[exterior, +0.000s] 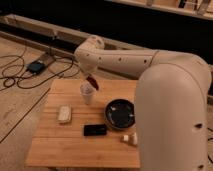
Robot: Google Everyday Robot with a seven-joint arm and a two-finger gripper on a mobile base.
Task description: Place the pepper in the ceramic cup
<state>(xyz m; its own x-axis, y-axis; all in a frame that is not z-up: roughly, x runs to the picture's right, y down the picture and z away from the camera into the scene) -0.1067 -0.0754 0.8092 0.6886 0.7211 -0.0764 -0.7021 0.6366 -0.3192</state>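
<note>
The pepper is held just above the rim of the ceramic cup, clamped in the gripper. The cup stands upright on the far part of the wooden table. To its right lies a dark bowl; a pale block and a black device lie nearer.

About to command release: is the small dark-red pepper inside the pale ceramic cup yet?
Not yet: the dark-red pepper hangs from the gripper just above the pale cup's rim.

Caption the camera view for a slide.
Gripper holds the pepper just above the ceramic cup on the wooden table.
</note>
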